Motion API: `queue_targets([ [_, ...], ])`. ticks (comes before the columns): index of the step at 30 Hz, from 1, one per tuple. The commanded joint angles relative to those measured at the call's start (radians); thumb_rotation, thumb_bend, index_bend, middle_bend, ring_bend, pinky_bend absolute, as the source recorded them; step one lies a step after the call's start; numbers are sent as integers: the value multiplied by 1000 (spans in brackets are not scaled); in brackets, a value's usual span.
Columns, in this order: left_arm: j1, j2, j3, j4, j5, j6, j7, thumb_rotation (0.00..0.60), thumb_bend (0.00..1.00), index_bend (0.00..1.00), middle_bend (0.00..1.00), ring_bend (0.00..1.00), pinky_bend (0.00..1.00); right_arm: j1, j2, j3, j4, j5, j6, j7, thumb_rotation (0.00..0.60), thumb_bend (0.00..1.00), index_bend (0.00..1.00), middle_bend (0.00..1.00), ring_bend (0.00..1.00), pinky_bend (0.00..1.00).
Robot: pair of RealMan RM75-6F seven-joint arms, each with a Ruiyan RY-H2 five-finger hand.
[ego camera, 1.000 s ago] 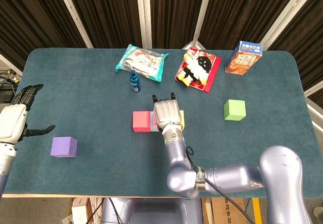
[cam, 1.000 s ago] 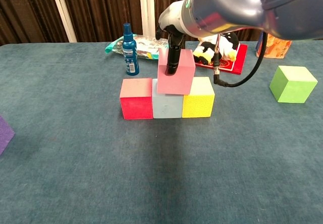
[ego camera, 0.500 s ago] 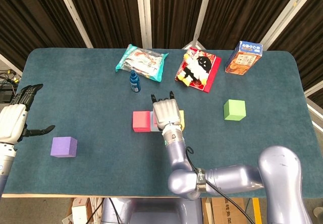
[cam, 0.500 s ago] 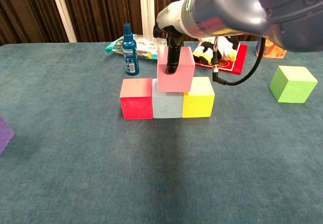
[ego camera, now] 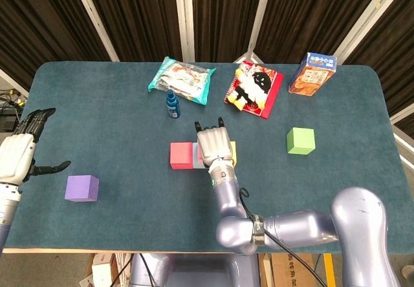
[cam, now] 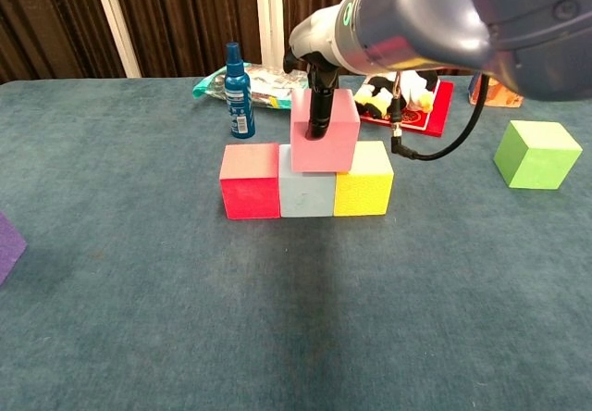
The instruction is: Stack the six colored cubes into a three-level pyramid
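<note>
1. Right hand (ego camera: 214, 146): closed on pink cube (cam: 324, 143), one dark finger (cam: 319, 115) down its front face; fingertips pointing to 12 o'clock in head view.
2. Pink cube: at second level, over the blue cube (cam: 306, 193) and the yellow cube (cam: 363, 192); contact with them not clear.
3. Base row: red cube (cam: 250, 193), blue, yellow, touching side by side.
4. Left hand (ego camera: 19, 151): at table's 9 o'clock edge, fingers spread, holding nothing.
5. Purple cube (ego camera: 82, 188): near left hand, at row's 8 o'clock.
6. Green cube (ego camera: 301, 141): well apart at row's 3 o'clock.
</note>
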Motion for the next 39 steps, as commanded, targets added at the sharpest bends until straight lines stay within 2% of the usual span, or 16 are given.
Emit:
queue_targets([
  [1, 0, -1, 1, 1, 0, 0, 1, 600, 142, 0, 54, 36, 100, -1, 0, 0, 2, 3, -1, -2, 600, 321, 1, 413, 295, 0],
  [39, 1, 0, 4, -2, 8, 2, 4, 600, 142, 0, 54, 36, 100, -8, 0, 2, 9, 9, 1, -21, 600, 321, 1, 412, 296, 0],
])
